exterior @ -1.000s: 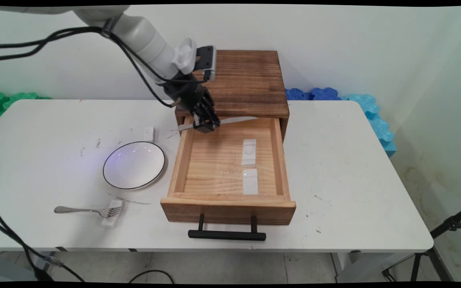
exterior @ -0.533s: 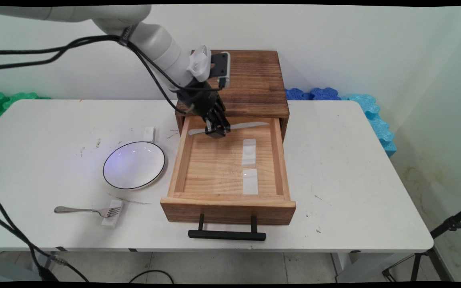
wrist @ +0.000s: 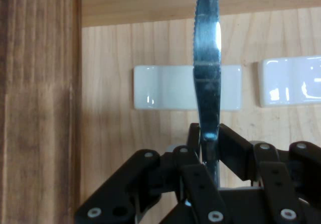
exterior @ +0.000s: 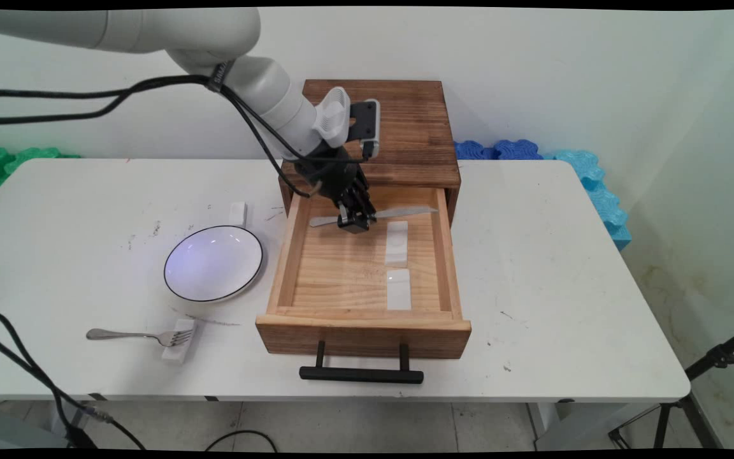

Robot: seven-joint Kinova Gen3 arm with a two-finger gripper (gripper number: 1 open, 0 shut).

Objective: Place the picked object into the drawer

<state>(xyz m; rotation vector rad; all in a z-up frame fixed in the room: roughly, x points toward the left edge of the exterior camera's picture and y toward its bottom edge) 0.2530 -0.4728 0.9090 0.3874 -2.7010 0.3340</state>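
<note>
My black gripper [exterior: 355, 223] is shut on a metal table knife [exterior: 405, 211], held level across the back of the open wooden drawer [exterior: 284, 255]. In the hand view the serrated blade [wrist: 207, 58] runs straight up from between the fingers [wrist: 235, 148] of the gripper [wrist: 207, 139] and crosses a white ceramic rest [wrist: 160, 88] on the drawer floor. A second white rest [wrist: 293, 81] lies beside it. In the main view the two rests [exterior: 396, 242] [exterior: 398, 289] lie one behind the other on the right half of the drawer floor, just right of the gripper.
The drawer sticks out of a dark wooden cabinet [exterior: 399, 127] at the table's back. A white bowl with a dark rim [exterior: 213, 262] sits left of the drawer. A fork [exterior: 128, 335] lies with its tines on a white rest [exterior: 179, 333] near the front left. A small white block [exterior: 237, 213] lies behind the bowl.
The gripper has carried the knife to the right and lower, from over the drawer's back left corner to over the drawer floor beside the rear white rest.
</note>
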